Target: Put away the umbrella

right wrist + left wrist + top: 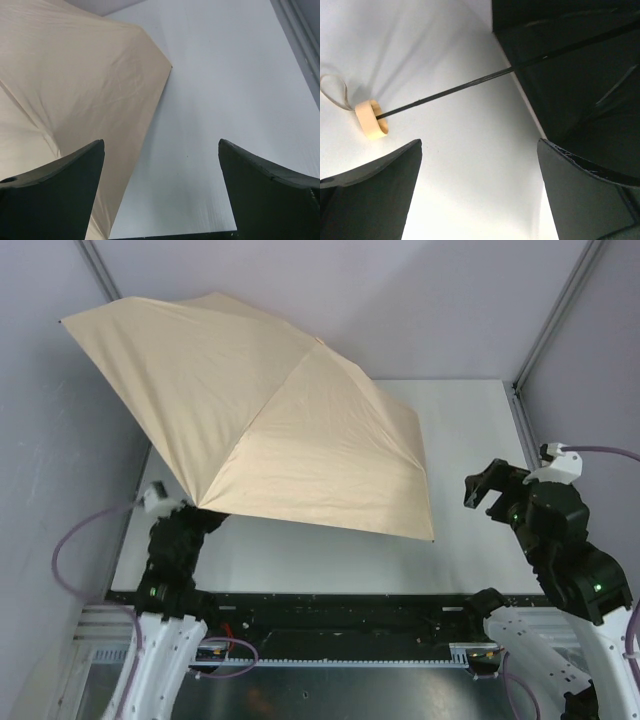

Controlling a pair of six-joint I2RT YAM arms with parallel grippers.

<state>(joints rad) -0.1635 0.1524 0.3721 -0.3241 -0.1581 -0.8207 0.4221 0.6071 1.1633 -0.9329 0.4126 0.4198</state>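
Table point(470, 430), white, the largest item, bearing everything we list. Umbrella point(270, 420), beige, fully open and lying on its side. In the top view its canopy spreads from the table's centre out toward 10 o'clock, tilted, with one rim tip well above the table at about 5 o'clock of the canopy and the opposite rim raised high. Right gripper point(485, 490), at 3 o'clock of the table, jaws spread wide with nothing between them. Its wrist view shows the canopy edge off at 10 o'clock and bare table ahead, apart from the fabric. Left gripper point(479, 150), at 8 o'clock of the table and tucked under the canopy rim, jaws likewise wide and empty. Shaft point(450, 92), thin and black, running in the left wrist view from the dark underside at 2 o'clock down toward 9 o'clock, apart from the fingers. Handle point(370, 119), small and pale, at the shaft's end, appearing to rest on the table. Wrist loop point(332, 90), trailing from the handle toward 10 o'clock. We judge the task to be at its first step, with nothing grasped and the canopy not yet collapsed. The next move, in our view, calls for the left gripper to close on the shaft or handle to steady it, so the right can work the canopy shut.
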